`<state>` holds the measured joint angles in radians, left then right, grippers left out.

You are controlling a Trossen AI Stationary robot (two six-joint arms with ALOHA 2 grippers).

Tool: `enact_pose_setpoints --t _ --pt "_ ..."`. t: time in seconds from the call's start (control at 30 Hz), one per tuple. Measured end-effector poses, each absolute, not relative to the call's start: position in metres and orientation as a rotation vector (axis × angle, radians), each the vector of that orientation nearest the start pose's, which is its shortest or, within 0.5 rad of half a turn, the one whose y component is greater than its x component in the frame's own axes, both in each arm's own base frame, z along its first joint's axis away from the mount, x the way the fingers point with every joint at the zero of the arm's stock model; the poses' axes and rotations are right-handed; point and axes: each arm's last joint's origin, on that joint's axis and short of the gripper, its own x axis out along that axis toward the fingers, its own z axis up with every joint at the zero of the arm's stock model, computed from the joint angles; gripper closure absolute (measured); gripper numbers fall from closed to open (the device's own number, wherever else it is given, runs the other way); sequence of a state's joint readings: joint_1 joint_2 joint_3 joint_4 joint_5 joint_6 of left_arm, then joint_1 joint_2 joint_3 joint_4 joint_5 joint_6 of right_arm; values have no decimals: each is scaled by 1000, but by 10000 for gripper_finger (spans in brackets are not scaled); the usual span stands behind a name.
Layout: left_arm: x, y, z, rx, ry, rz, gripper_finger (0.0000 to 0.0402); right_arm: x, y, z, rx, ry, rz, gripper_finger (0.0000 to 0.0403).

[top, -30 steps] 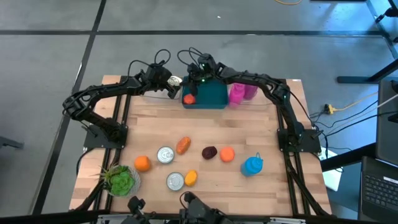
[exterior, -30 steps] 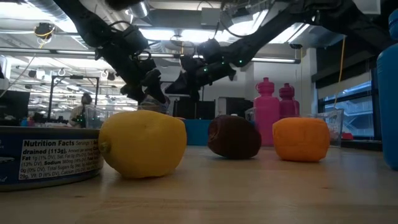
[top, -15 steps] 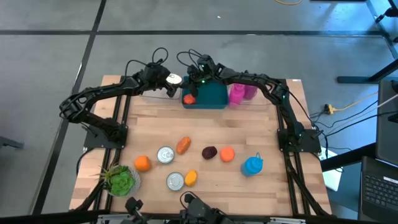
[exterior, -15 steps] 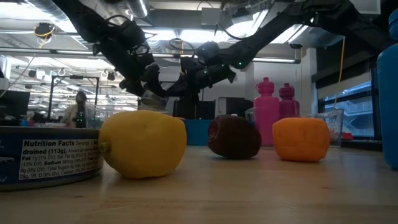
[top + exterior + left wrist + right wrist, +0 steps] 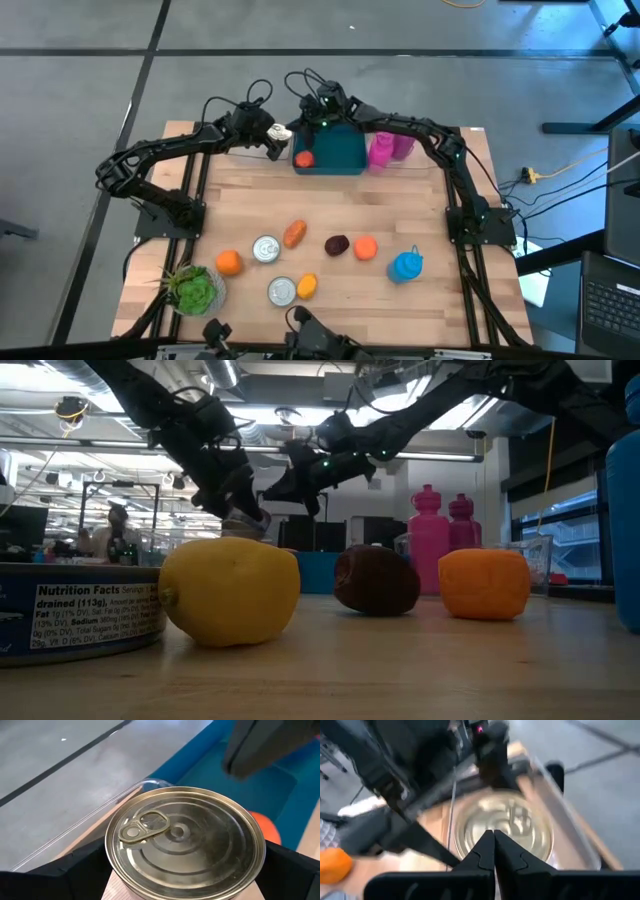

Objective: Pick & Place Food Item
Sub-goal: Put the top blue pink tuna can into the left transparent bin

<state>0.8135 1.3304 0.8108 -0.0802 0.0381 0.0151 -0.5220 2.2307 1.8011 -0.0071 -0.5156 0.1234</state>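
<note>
Near edge: green leafy bunch [image 5: 194, 290] at the counter's [image 5: 400, 190] near left corner; second can [image 5: 282, 291] upright beside a yellow fruit [image 5: 307, 286]; its label faces the low view.
Middle row: orange fruit [image 5: 229, 262], third can [image 5: 266, 249], orange oblong vegetable [image 5: 294, 234] lying on a slant, dark purple fruit [image 5: 337, 245], orange round item [image 5: 365, 247], blue bottle [image 5: 405, 266] toward the right.
Far edge, bin: teal bin [image 5: 335, 152] with one orange item [image 5: 304, 158] inside at its left end; two pink bottles [image 5: 388, 149] just right of it.
Task item, place: tin can [image 5: 185, 840] at the far edge, just left of the teal bin, beside a clear panel.
Task item, axis: upright; long axis vertical; lid faces up with pull tab [image 5: 145, 825] off to one side of the lid centre.
Left gripper [image 5: 277, 138]: jaws spread wide, one on each side of the can; contact with the can's wall cannot be told.
Left gripper, height: whether the can rests on the counter or is lifted cannot be told.
Right gripper [image 5: 318, 112]: jaws pressed together, empty, hanging above the bin's far left corner, tip aimed toward the can.
Room beyond: a person [image 5: 115, 530] stands far off at the left in the low view.
</note>
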Motion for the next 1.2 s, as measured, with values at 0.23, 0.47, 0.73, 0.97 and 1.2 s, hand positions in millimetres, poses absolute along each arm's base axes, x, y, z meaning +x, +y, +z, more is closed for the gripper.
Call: enact_pose_setpoints --t 0.23,0.47,0.73,0.97,1.2 --pt "194 203 237 -235 548 740 2 449 -242 216 353 466 -30 403" --pt "193 203 237 -213 556 747 2 449 -241 216 341 466 -4 403" --pt "192 202 235 -216 590 757 2 445 -237 238 286 427 14 392" --pt "190 201 232 -190 644 774 2 436 -211 277 146 449 -21 400" --pt "184 203 236 -142 659 956 2 417 -169 312 -63 488 -130 400"
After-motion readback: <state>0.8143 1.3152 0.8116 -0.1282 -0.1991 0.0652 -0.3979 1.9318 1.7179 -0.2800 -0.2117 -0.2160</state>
